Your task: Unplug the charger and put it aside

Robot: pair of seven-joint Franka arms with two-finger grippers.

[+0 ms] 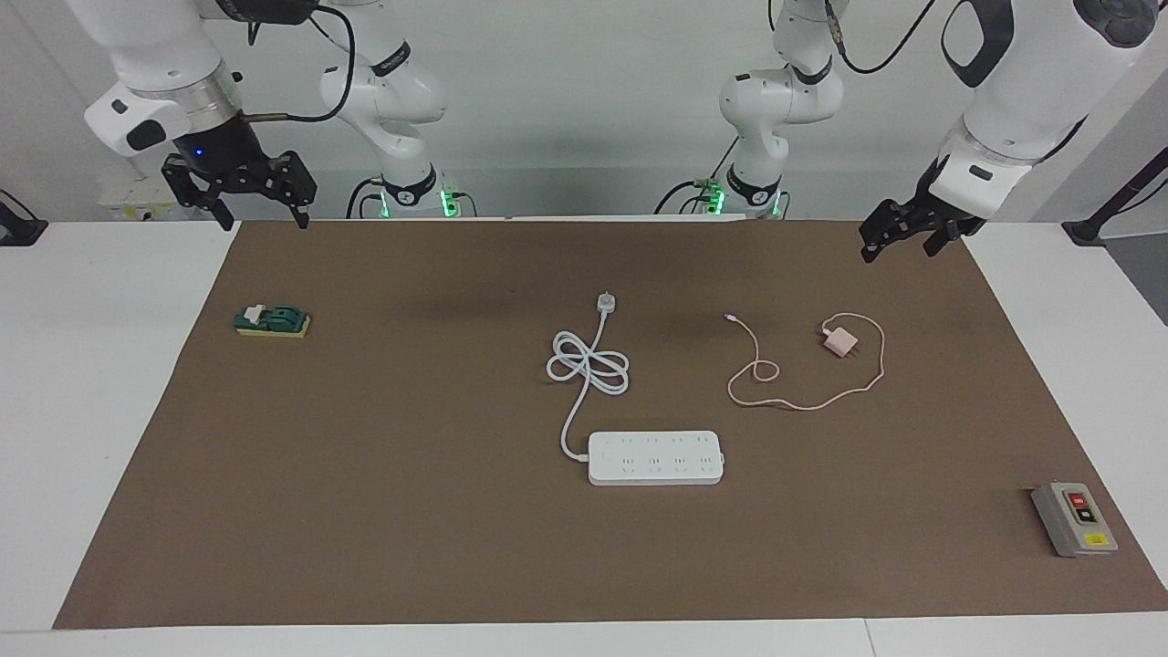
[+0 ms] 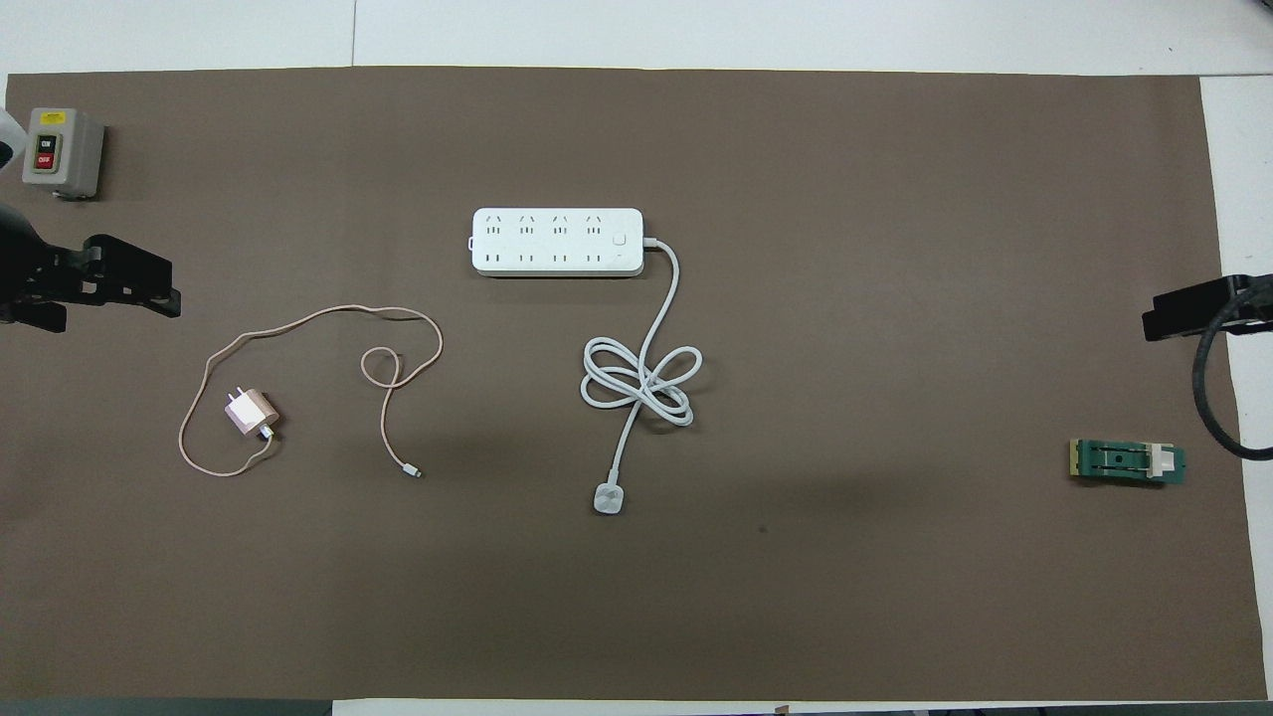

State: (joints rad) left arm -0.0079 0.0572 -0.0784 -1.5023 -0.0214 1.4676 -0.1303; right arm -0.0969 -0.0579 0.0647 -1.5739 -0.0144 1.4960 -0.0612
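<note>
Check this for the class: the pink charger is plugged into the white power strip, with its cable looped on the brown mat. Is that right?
Not quite. The charger is not plugged in: it lies on the mat, apart from the power strip, nearer the robots and toward the left arm's end. The overhead view shows this. Its cable is indeed looped on the mat.

The power strip (image 1: 655, 457) is laid at the middle of the mat (image 1: 411, 511) on the bench (image 1: 82, 411), its coiled cord (image 1: 589, 365) run toward the robots. The charger (image 1: 839, 342) is placed apart from it, toward the left arm's end and nearer the robots, ringed by its cable (image 1: 803, 401). The switch box (image 1: 1074, 519) is set at that end, farthest from the robots. The small clip block (image 1: 272, 321) is found toward the right arm's end.
</note>
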